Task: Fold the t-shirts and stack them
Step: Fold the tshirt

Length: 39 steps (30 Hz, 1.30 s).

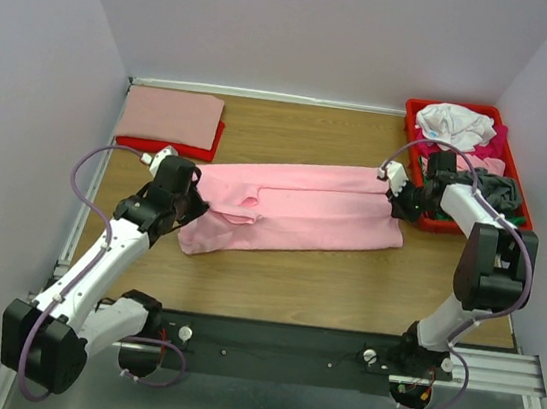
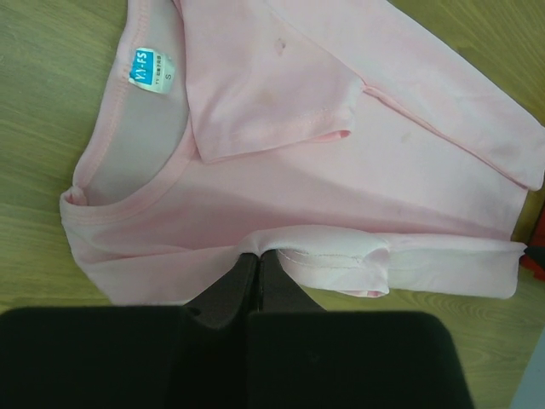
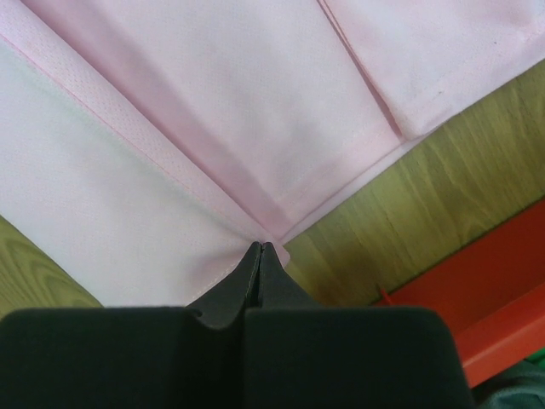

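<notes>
A light pink t-shirt (image 1: 293, 212) lies stretched across the middle of the table, partly folded lengthwise. My left gripper (image 1: 191, 206) is shut on its left end; in the left wrist view the fingertips (image 2: 257, 256) pinch a fold of pink cloth (image 2: 341, 187) below the neck with its blue label (image 2: 142, 68). My right gripper (image 1: 396, 192) is shut on the middle of the shirt's right edge; the right wrist view shows the closed tips (image 3: 261, 247) on the pink hem (image 3: 213, 128). A folded salmon shirt (image 1: 172, 114) lies on a red one (image 1: 170, 148) at the back left.
A red plastic tray (image 1: 523, 187) at the back right holds loose white (image 1: 454, 122), magenta and grey (image 1: 502, 194) shirts. The tray's rim shows close to my right gripper in the right wrist view (image 3: 477, 290). Walls enclose the table at left, back and right.
</notes>
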Tool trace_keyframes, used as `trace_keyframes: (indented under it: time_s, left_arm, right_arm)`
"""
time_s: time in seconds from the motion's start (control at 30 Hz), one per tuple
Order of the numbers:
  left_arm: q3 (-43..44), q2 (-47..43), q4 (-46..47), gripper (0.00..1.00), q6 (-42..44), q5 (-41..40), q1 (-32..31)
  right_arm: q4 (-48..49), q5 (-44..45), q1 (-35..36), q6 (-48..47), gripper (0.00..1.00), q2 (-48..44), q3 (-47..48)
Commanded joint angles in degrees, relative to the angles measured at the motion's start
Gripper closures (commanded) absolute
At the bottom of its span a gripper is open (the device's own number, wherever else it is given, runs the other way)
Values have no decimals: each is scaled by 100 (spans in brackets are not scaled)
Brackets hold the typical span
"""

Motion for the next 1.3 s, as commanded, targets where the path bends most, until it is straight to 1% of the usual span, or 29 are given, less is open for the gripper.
trace_keyframes:
  time_s: [0.0, 0.2, 0.3, 0.47, 0.63, 0.87, 1.1, 1.27]
  left_arm:
    - [-129, 144, 284, 100, 177, 48, 118]
    - [-68, 408, 539, 100, 361, 83, 198]
    - [108, 689, 697, 100, 572, 161, 207]
    - [363, 1243, 680, 100, 827, 329, 207]
    - [372, 1253, 636, 100, 959, 391, 207]
    - [442, 1120, 556, 100, 1003, 127, 207]
    - [854, 1393, 697, 100, 1292, 92, 224]
    - [1206, 1788, 706, 100, 1556, -40, 215]
  right_arm:
    - [195, -169, 66, 212, 100, 178, 187]
    - [275, -107, 84, 300, 100, 310, 248]
    - [319, -107, 92, 361, 100, 336, 257]
    - [345, -98, 119, 388, 100, 371, 240]
    - [372, -98, 136, 396, 100, 380, 231]
    - [398, -98, 163, 440, 100, 398, 248]
    - [424, 77, 163, 511, 100, 424, 257]
    - [477, 130, 163, 598, 100, 486, 275]
